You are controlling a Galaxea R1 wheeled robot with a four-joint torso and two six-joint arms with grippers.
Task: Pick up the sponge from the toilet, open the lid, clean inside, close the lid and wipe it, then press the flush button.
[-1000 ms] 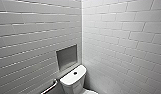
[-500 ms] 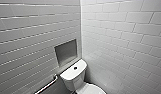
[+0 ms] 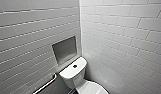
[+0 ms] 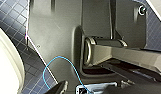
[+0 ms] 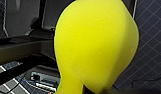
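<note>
While the right tool (image 5: 82, 90) clamps the sponge (image 5: 96, 45) over dark floor tiles (image 5: 148, 50), the left tool's (image 4: 87, 89) state is unclear.

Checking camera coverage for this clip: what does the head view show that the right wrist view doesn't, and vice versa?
Head view: the toilet tank with its flush button, a wall niche and a grab bar. Right wrist view: the yellow sponge, pinched narrow at its base, over dark gridded floor. Shared: nothing I can match for certain.
</note>
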